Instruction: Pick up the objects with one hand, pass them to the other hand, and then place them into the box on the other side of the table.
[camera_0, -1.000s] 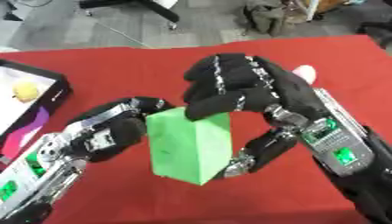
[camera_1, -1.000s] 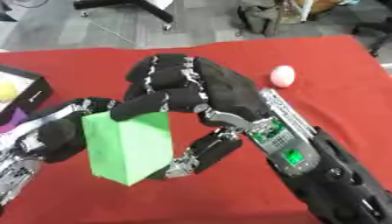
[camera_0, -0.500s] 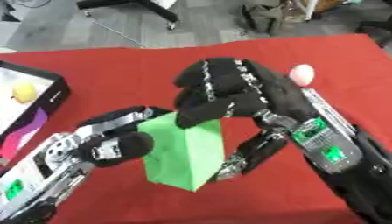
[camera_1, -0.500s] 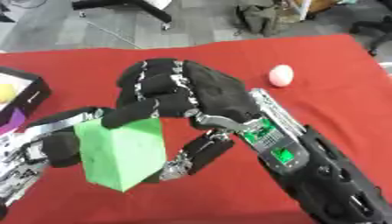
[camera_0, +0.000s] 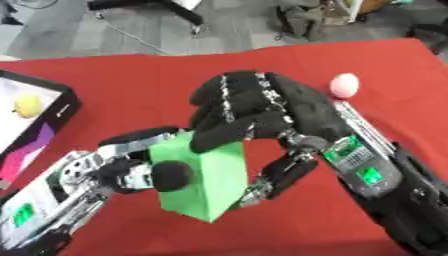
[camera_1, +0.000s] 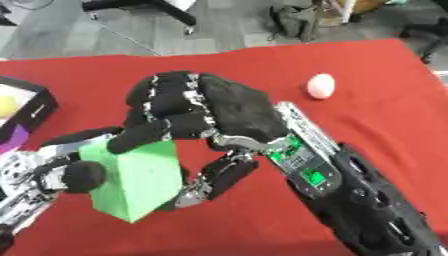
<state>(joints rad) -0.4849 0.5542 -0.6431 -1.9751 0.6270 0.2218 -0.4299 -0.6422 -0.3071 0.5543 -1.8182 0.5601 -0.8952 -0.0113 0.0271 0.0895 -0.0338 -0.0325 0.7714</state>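
Note:
A green block (camera_0: 203, 182) hangs tilted above the red table (camera_0: 131, 95), held between both hands. My left hand (camera_0: 122, 167) comes from the lower left, its thumb pressed on the block's front face and its fingers curled behind the left edge. My right hand (camera_0: 262, 112) reaches in from the right. Its fingers curl over the block's top and its thumb (camera_0: 276, 177) reaches under the lower right edge. The black box (camera_0: 61, 107) with a white floor sits at the left edge; a yellow object (camera_0: 26, 105) lies in it.
A pale pink egg-shaped object (camera_0: 344, 85) lies on the table at the right, behind my right forearm. A purple and pink patch (camera_0: 22, 150) shows at the box's near end. Grey floor, a chair base and a bag lie beyond the far edge.
The green block has sunk a little toward the left and tilted further. My left thumb has come onto its front face. My right hand's fingers have stayed over its top.

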